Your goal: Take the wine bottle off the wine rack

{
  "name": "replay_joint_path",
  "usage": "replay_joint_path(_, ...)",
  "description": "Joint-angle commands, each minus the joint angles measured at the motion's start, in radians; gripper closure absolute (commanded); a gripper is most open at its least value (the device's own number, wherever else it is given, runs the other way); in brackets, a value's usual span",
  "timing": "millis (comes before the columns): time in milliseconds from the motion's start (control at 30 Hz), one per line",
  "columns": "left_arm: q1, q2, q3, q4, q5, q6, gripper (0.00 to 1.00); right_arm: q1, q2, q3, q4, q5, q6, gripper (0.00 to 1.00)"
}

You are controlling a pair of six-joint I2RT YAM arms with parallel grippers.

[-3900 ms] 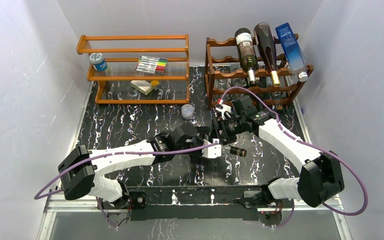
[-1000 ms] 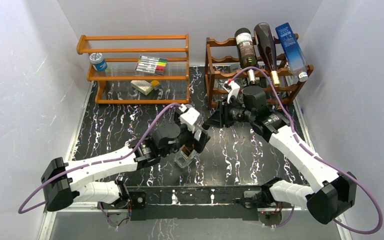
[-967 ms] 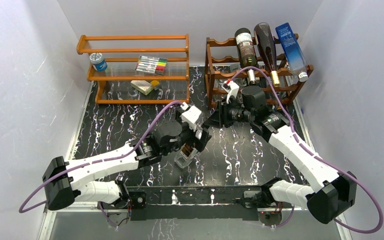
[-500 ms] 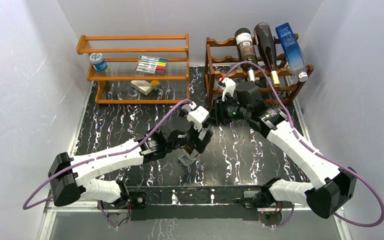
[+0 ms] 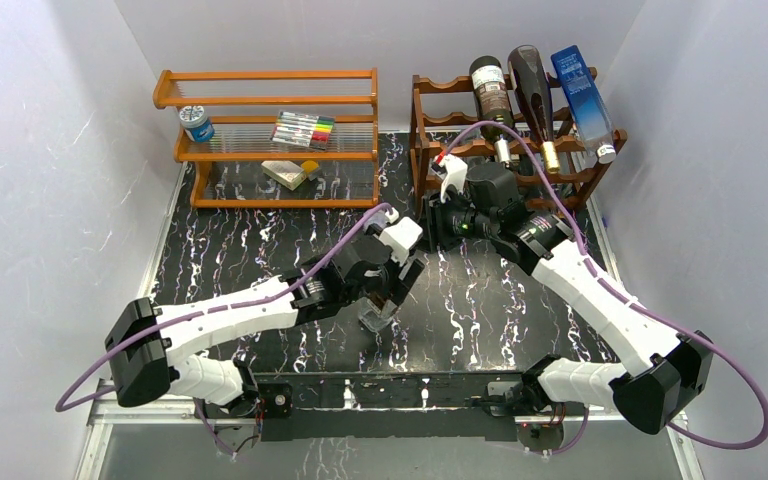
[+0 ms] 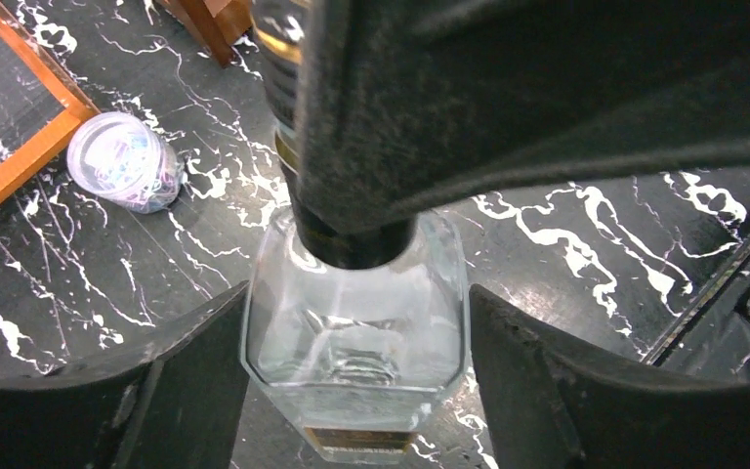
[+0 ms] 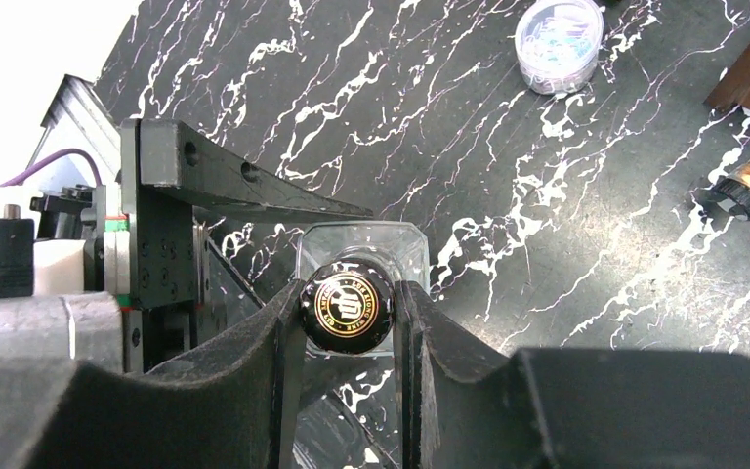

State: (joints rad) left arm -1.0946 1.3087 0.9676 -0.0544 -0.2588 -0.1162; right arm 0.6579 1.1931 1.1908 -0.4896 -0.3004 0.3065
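The wine bottle (image 5: 374, 318) is clear glass with a black, gold-printed cap (image 7: 348, 305) and is held in the air above the black marble table in front of the arms. My right gripper (image 5: 418, 240) is shut on its neck just under the cap, as the right wrist view (image 7: 349, 301) shows. My left gripper (image 5: 388, 292) straddles the square glass body (image 6: 356, 337). In the left wrist view my left gripper (image 6: 356, 322) has both fingers lying against the bottle's sides. The dark wavy-railed wine rack (image 5: 438, 168) stands at the back right, well behind the bottle.
Two dark bottles (image 5: 490, 95) (image 5: 532, 80) and a blue one (image 5: 582, 88) lie on the rack's top. An orange shelf (image 5: 260, 155) with markers and a tin stands back left. A small lidded plastic cup (image 5: 375, 221) sits between shelf and rack.
My left gripper's fingers have closed in onto the bottle's body. Both arms have shifted slightly toward the back, the right still holding the neck.
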Motion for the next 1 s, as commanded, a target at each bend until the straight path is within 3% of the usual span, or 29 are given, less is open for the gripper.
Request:
replay_joint_path(0,0.001,0.0,0.028,0.022,-0.024,0.014,0.37,0.016,-0.015,0.079,0.086,-0.029,0.018,1.0)
replay_joint_path(67,0.001,-0.022,0.018,0.031,-0.038,0.021,0.49,0.017,-0.017,0.079,0.081,-0.03,0.015,0.96)
replay_joint_path(167,0.002,-0.061,-0.003,0.037,-0.071,0.026,0.61,0.018,-0.029,0.075,0.073,-0.003,0.009,0.63)
replay_joint_path(267,0.005,-0.109,-0.028,0.044,-0.101,0.021,0.66,0.018,-0.054,0.073,0.077,0.063,0.024,0.33)
replay_joint_path(400,0.024,-0.168,-0.064,0.061,-0.112,-0.007,0.7,0.018,-0.084,0.094,0.083,0.128,0.052,0.03)
replay_joint_path(633,0.113,-0.257,-0.095,0.053,-0.142,-0.022,0.73,0.017,-0.202,0.079,0.092,0.345,0.059,0.02)
replay_joint_path(967,0.499,-0.443,-0.18,0.144,-0.223,0.039,0.72,0.016,-0.301,-0.002,0.092,0.425,0.048,0.02)
